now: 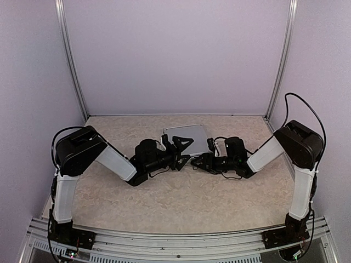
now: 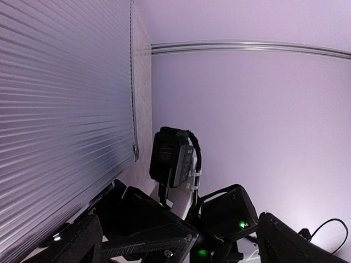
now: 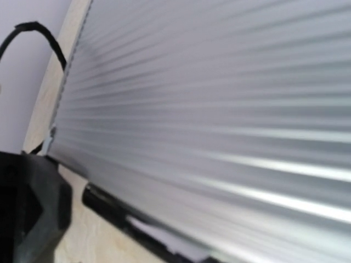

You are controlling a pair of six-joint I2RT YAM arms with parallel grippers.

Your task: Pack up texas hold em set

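Centre frame, the silver briefcase lies closed on the counter, so packing looks nearly done, latching unconfirmed; left fingers spread, right fingers partly open.

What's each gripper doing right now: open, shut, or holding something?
Left gripper: open, gripping nothing, beside the case.
Right gripper: close against the case; partly open, whether gripping cannot be told.
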